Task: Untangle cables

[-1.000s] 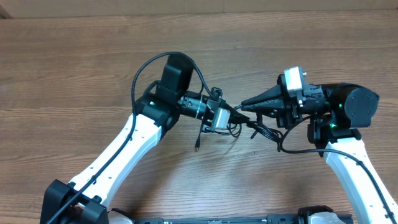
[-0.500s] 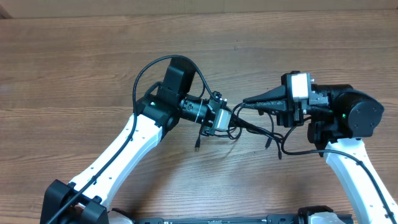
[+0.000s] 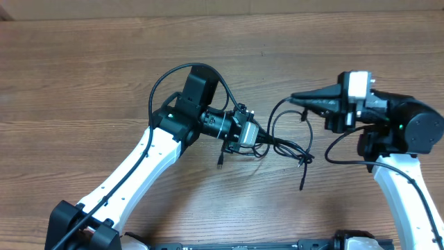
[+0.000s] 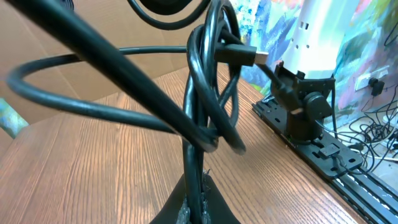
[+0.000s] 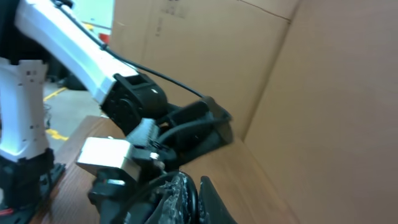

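The left gripper point(image 3: 266, 141) is fully closed. Its jaws clamp the cables point(image 3: 288, 146) at the bunched section. In the left wrist view the strands rise from between the fingertips point(image 4: 200, 198) and cross one another in a loose knot, with one plug point(image 4: 244, 55) projecting at the top.

The knot lies just to the right of the left gripper, above the wooden table point(image 3: 83, 69). From the knot, one strand loops up and to the right of the left gripper and reaches the tip of the right gripper point(image 3: 294, 98). The right gripper is also closed. Its wrist view is dark at the fingertips, but it appears to pinch that single strand.

One free end point(image 3: 302, 185) hangs down and to the right of the left gripper. A second free end point(image 3: 220, 166) hangs below and to the left of it.
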`<act>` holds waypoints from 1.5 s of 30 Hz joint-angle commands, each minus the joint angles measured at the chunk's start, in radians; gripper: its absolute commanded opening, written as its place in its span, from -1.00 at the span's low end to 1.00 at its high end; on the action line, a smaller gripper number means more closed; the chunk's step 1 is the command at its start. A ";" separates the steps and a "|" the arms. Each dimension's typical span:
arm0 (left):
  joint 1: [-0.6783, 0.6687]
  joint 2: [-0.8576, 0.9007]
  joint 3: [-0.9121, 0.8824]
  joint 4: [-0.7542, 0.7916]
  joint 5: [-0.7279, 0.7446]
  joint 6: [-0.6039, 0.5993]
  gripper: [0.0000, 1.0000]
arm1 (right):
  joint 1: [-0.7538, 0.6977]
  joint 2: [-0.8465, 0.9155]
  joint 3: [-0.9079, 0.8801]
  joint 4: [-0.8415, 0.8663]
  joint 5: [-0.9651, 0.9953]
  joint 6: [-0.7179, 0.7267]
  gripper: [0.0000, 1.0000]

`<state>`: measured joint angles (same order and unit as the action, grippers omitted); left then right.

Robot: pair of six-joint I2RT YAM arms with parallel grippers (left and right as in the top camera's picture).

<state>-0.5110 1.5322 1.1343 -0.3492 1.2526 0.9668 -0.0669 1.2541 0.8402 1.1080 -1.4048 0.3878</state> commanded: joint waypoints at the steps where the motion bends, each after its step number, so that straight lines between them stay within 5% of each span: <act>1: -0.015 0.001 0.012 -0.005 0.021 -0.002 -0.91 | -0.037 0.001 -0.001 -0.029 0.050 -0.002 -0.82; 3: -0.015 0.001 0.012 -0.006 0.021 -0.002 -0.92 | -0.049 0.001 -0.001 -0.050 0.050 0.002 -0.79; 9: -0.015 0.001 0.012 -0.005 0.018 -0.002 -0.91 | -0.053 0.001 -0.001 -0.091 0.013 0.006 -0.07; 16: -0.013 0.001 0.012 -0.006 -0.008 -0.002 -0.91 | -0.053 0.001 -0.001 -0.125 -0.036 0.010 0.25; 27: -0.008 0.001 0.012 0.026 -0.223 -0.002 -0.91 | -0.053 0.001 -0.002 -0.178 -0.164 0.200 0.41; 37: 0.039 0.001 0.012 0.197 -0.235 -0.003 -0.92 | -0.050 0.001 -0.003 -0.520 -0.164 0.188 0.50; 45: 0.046 0.001 0.012 0.241 -0.232 -0.003 -0.92 | -0.050 0.001 -0.003 -0.573 -0.165 0.183 0.48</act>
<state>-0.4732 1.5322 1.1343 -0.1200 1.0195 0.9676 -0.1173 1.2549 0.8402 0.5339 -1.5368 0.5694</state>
